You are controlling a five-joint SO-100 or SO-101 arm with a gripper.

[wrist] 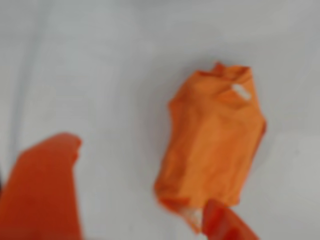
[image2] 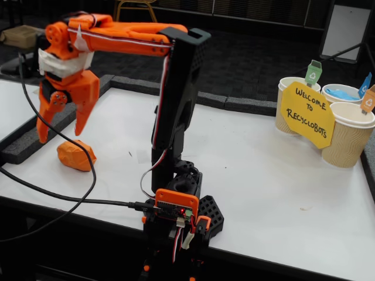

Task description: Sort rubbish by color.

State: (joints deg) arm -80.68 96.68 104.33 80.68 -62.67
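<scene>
Crumpled orange paper wad [wrist: 212, 145], elongated, creased

light: even, bright | wrist view: blurred throughout | fixed view: sharp, dim background

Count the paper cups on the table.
3, clustered at the right end in the fixed view: left cup behind the yellow sign, back cup holding something blue, front cup. More may hide behind them.

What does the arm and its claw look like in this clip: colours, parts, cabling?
The arm has orange plastic upper links, a black upright section and black base carrying an orange-framed circuit board with a red light. The claw has two tapered orange fingers under a white wrist block. Black cables trail from it.
</scene>
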